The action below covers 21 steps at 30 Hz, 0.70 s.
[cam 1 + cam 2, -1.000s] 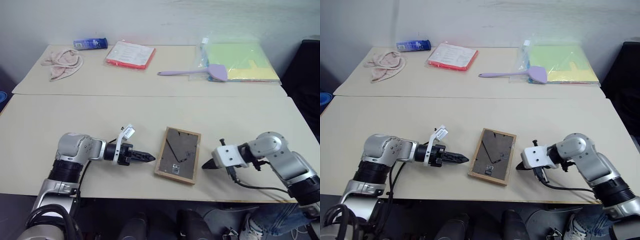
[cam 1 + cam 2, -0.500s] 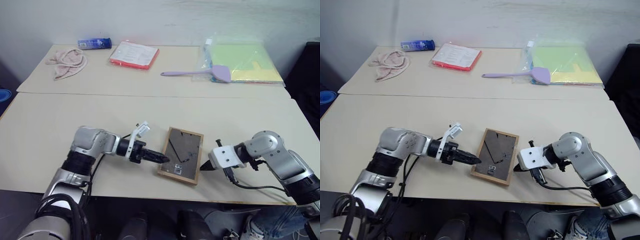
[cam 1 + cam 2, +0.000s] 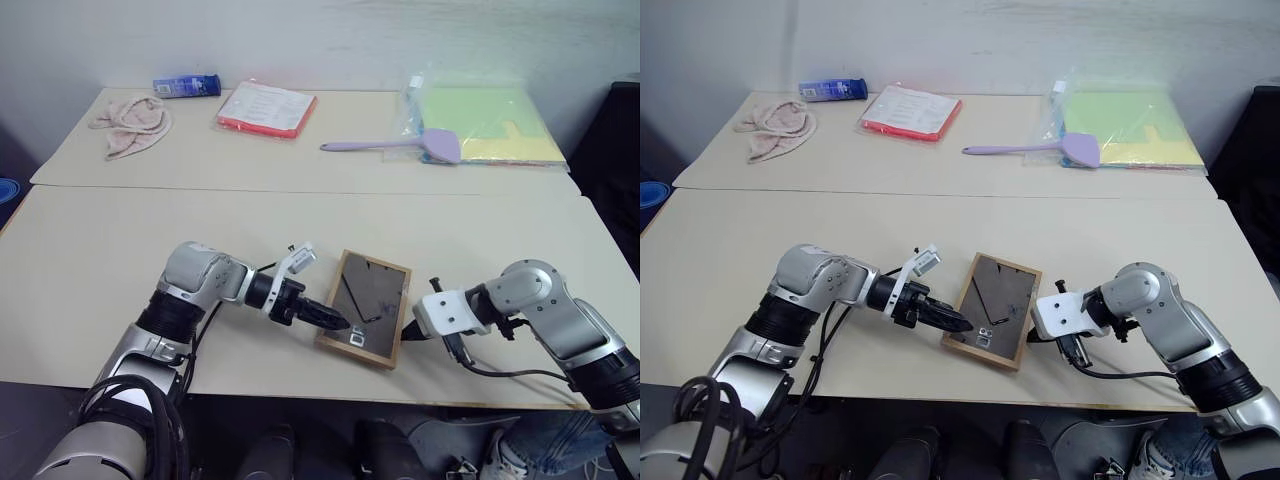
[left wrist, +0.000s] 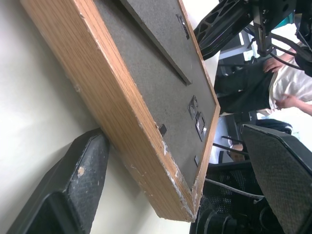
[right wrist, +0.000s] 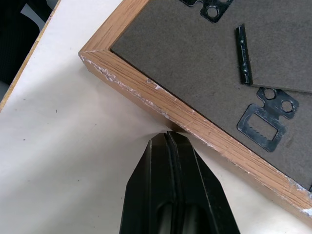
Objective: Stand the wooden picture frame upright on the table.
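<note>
The wooden picture frame (image 3: pixel 368 307) is lying back-up near the front edge of the table (image 3: pixel 150 230), grey backing and fold-out stand facing up, so not standing yet. The left hand (image 3: pixel 335 322) is sitting at the frame's left edge with its fingers spread wide, one under-side finger (image 4: pixel 73 195) touching the wood, likely to straddle and lift that edge. The right hand (image 3: pixel 408 335), fingers pressed together, is butting its tip against the opposite edge, probably bracing so the frame isn't sliding.
</note>
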Available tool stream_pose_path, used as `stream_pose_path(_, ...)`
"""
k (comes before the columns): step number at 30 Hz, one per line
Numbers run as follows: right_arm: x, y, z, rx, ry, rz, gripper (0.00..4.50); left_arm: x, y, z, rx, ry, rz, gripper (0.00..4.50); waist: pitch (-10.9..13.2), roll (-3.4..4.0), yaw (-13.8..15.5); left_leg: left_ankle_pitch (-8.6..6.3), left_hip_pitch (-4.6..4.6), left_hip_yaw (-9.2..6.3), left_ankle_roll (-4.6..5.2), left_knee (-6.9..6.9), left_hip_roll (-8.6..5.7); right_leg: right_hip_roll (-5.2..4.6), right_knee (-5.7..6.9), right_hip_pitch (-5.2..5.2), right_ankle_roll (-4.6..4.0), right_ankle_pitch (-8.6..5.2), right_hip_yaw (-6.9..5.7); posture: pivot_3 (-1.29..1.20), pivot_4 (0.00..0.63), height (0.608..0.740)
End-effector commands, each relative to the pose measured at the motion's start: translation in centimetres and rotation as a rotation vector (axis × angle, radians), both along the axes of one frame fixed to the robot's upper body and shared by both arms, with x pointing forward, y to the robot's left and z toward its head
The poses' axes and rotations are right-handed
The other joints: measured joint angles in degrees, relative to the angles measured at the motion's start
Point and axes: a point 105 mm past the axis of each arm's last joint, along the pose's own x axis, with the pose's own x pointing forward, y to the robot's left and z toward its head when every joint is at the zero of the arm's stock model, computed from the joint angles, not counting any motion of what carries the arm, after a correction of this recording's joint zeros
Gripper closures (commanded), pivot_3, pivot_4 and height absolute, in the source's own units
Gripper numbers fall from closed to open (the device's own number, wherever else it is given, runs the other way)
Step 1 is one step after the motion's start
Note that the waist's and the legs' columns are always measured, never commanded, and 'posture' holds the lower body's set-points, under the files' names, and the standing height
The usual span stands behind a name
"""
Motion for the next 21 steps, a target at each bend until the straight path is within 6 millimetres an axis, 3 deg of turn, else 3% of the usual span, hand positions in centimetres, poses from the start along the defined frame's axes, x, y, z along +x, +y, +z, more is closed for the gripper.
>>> stream_pose_path(1,-0.2,1.1,0.6,0.025,-0.028,0.034,4.5,-1.2,-1.2,-1.7,0.032,0.078,-0.044,0.23,0.0,0.0,0.0,0.0,-0.01,0.0,0.0,0.0,0.0,0.0,-0.01,0.0,0.0,0.0,0.0,0.0,0.15,0.74)
stream_pose_path(3,-0.2,1.1,0.5,0.028,-0.031,0.028,4.5,-1.2,-1.4,-1.6,0.027,0.08,-0.049,0.6,0.0,0.0,-0.05,0.0,-0.02,0.0,0.0,0.0,0.0,0.0,-0.02,-0.01,0.0,0.0,0.0,0.0,0.15,0.74)
stream_pose_path(7,-0.2,0.7,0.7,0.045,-0.038,-0.009,4.5,-1.0,-1.3,-1.0,-0.004,0.074,-0.046,1.83,0.02,-0.02,-0.19,0.0,-0.09,0.0,0.0,-0.01,0.02,0.02,-0.04,-0.07,0.01,0.0,0.0,0.0,0.15,0.74)
stream_pose_path(11,-0.5,-0.1,1.7,0.117,-0.037,-0.082,4.5,-0.1,0.3,-0.4,-0.024,0.078,0.02,2.95,0.06,-0.07,-0.24,0.01,-0.14,-0.01,-0.04,-0.02,0.08,0.07,-0.01,-0.13,0.01,0.0,0.0,0.0,0.15,0.74)
stream_pose_path(13,-0.5,-0.4,2.9,0.182,-0.026,-0.145,4.5,0.2,0.7,0.4,-0.053,0.06,0.035,3.22,0.07,-0.06,-0.46,0.02,-0.12,0.0,-0.06,-0.01,0.08,0.07,0.01,-0.13,0.0,0.0,0.01,0.0,0.15,0.74)
stream_pose_path(17,-1.2,-2.3,7.0,0.358,0.13,-0.306,3.62,1.1,2.3,3.0,-0.137,-0.013,0.107,3.22,0.26,0.02,-0.7,0.02,-0.14,-0.01,-0.07,-0.03,0.11,0.07,0.07,-0.18,0.0,0.0,0.03,0.0,0.15,0.74)
stream_pose_path(21,-1.2,-1.6,11.3,0.586,0.28,-0.365,2.34,0.9,3.4,4.2,-0.151,-0.088,0.132,3.22,0.29,-0.01,-0.89,0.02,-0.13,-0.06,-0.09,-0.12,0.16,0.07,-0.03,-0.18,0.0,0.0,0.0,0.0,0.15,0.74)
